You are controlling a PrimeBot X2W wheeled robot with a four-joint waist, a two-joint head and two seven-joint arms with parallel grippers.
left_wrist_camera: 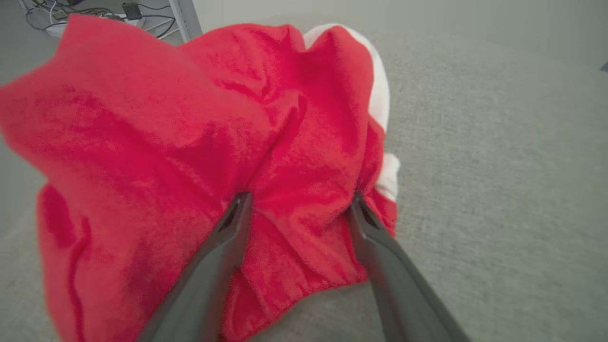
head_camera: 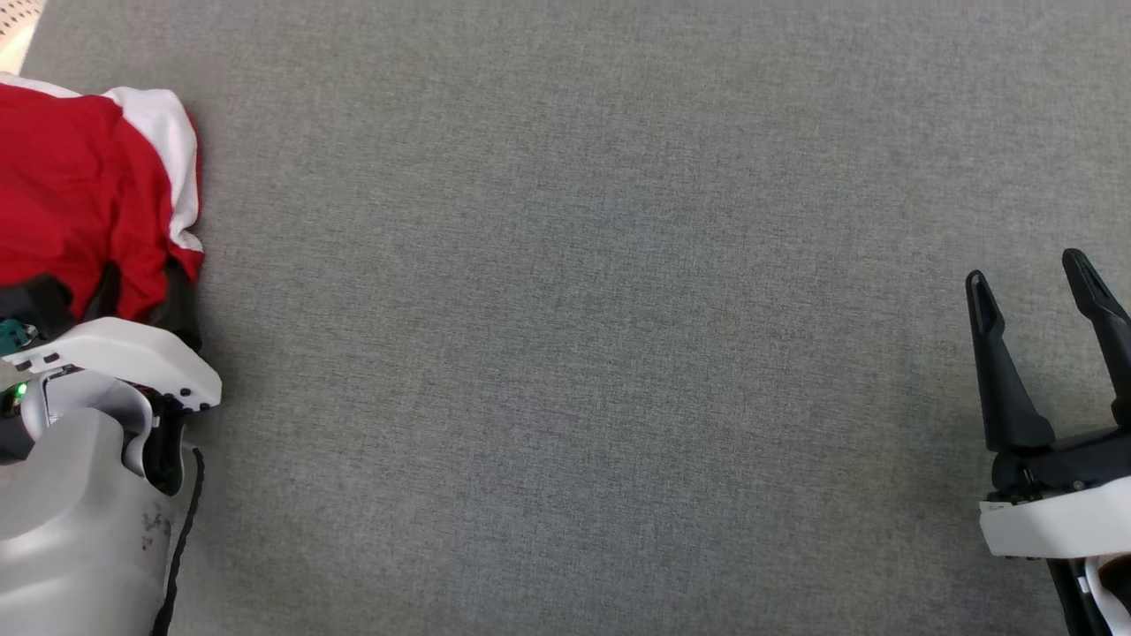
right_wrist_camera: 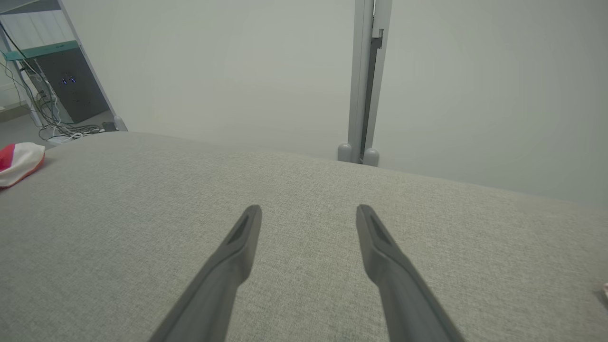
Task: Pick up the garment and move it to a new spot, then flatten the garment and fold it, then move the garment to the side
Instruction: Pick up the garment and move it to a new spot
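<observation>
Red-and-white garment (head_camera: 88, 185), crumpled at the left edge of the grey fabric surface (head_camera: 565, 353). We see the left gripper (left_wrist_camera: 299, 204) spread wide, tips straddling a fold, presumably to pinch it. The right gripper (head_camera: 1025, 268) hangs open and empty, well apart.

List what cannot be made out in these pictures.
- Head view: the red and white garment is cut off by the left edge and partly hidden behind the left wrist housing.
- Left wrist view: the garment is crumpled and blurred, so its type is unclear. Its cloth hides whether the open left gripper reaches the table.
- Right wrist view: a pale scrap at the right edge is too small to identify.
</observation>
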